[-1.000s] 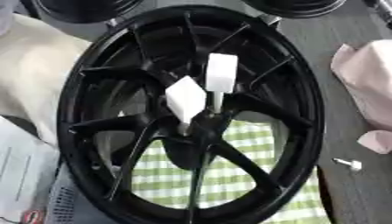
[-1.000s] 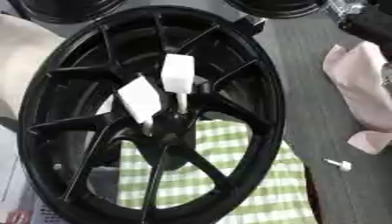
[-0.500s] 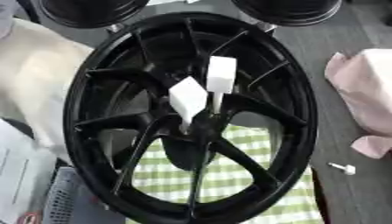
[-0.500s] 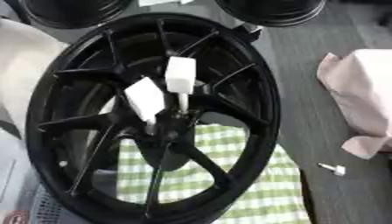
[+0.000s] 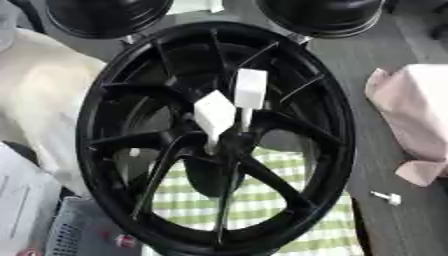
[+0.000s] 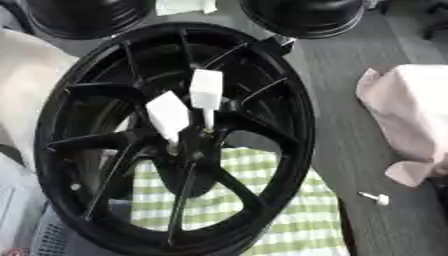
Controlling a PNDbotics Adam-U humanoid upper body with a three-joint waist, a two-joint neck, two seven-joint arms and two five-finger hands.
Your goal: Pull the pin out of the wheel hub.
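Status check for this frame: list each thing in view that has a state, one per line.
Wheel: lying flat on the table, spokes up.
Two white pins: both seated in the hub, handles sticking up.
Small white pin: loose on the table, right of the wheel.
Pink cloth: crumpled at the right.
Checked cloth: under the wheel.
Hands: neither in view.

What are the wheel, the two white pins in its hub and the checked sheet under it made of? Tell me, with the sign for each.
Wheel: probably cast metal with a glossy black coat, going by its thin rigid spokes and soft sheen.
Pins and: likely plastic; matte white blocky heads on slim stems.
Checked sheet: looks like woven cloth, green-and-white, lying flat. No robot hand is in view.
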